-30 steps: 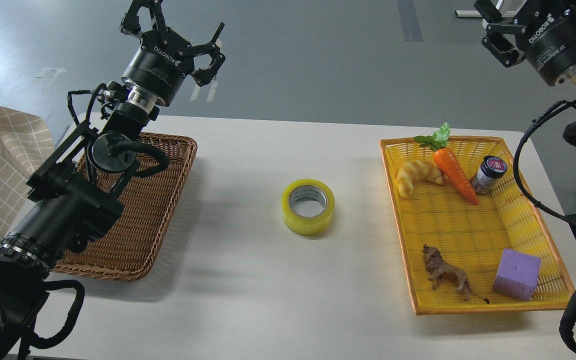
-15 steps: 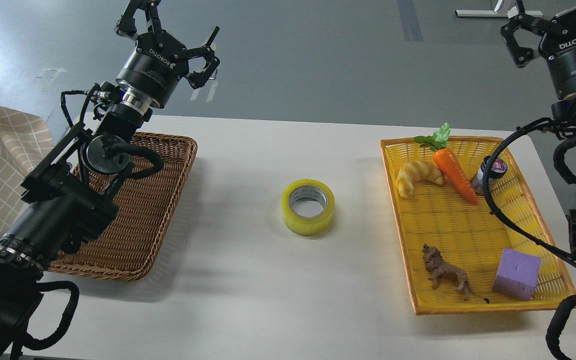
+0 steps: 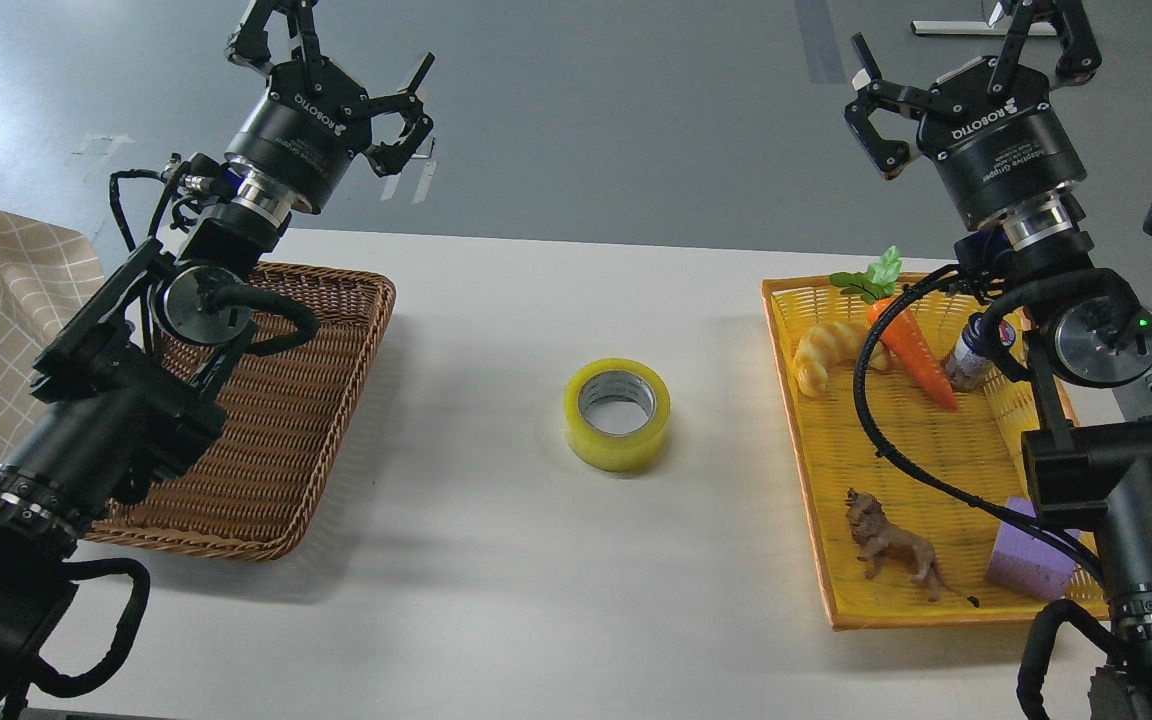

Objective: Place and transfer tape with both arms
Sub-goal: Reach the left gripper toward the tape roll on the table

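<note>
Tape (image 3: 617, 412) flat on table (image 3: 496, 560), midway between baskets; left gripper (image 3: 336, 55) and right gripper (image 3: 966, 55) splayed wide, empty.

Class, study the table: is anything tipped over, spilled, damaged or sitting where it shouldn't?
Nothing looks spilled or damaged. The tape lies flat, alone on the table, outside both baskets. In the yellow basket the small jar tilts beside the carrot. Both grippers, left and right, hang open, holding nothing.
</note>
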